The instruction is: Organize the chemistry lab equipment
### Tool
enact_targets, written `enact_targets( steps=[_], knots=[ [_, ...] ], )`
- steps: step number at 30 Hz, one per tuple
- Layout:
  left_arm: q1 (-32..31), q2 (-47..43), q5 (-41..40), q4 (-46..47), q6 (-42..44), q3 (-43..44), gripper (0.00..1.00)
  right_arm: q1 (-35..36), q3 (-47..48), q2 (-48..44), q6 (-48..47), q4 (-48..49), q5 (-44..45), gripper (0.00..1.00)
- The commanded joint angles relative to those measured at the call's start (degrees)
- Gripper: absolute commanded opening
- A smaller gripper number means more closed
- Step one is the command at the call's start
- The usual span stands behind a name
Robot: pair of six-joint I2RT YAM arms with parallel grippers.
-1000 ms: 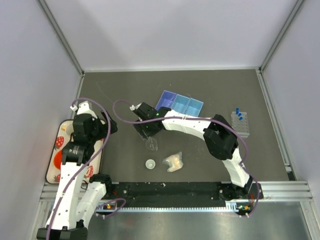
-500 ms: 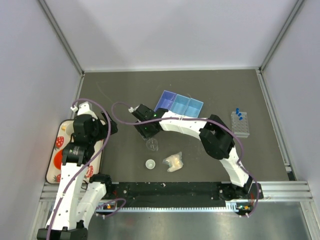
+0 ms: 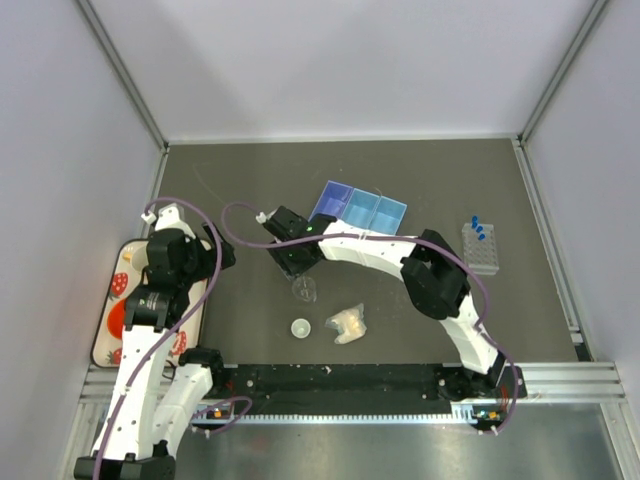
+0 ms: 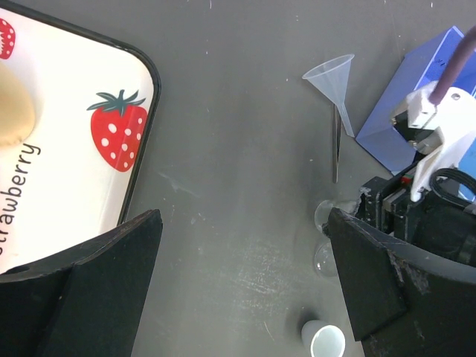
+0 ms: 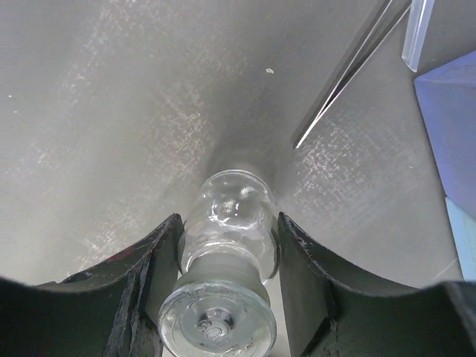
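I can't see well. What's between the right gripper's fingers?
The tiny clear flask, hugged by the right gripper's fingers, in the right wrist view.

Logged the flask as clear glass, glossy, glinting at the shoulder. Listed the table as dark grey and matt, dulled by pale scuffs and fine scratches. Entered the funnel as translucent plastic, smooth, faintly milky. Noted the strawberry-print tray as smooth glossy white inside a thin black rim. Recorded the fingers of the left gripper as matt black plastic, whitened and rough along one edge. Marked the packet as crinkled, shiny yellowish film; the tube rack as clear plastic; the frame rails as bare silvery metal.
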Motion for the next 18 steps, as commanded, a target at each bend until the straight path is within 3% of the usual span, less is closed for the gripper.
enact_targets(
  steps=[1,8,13,18],
  knots=[
    [0.2,-0.6,0.2,2.8,0.6,-0.5,0.99,0.8,4.7,-7.8,-0.5,-0.4,0.9,0.17],
    [0.3,-0.8,1.1,3.4,1.7,-0.5,0.99,-0.7,3.9,-17.6,-2.6,-4.4,7.0,0.17],
    [0.3,-0.6,3.3,4.8,1.6,-1.4,0.99,-8.2,-2.8,-27.1,-3.0,-5.4,7.2,0.17],
    [0.3,-0.3,8.2,6.9,2.5,-3.1,0.99,-17.6,-8.8,-31.1,-4.2,-5.8,6.5,0.16]
  ],
)
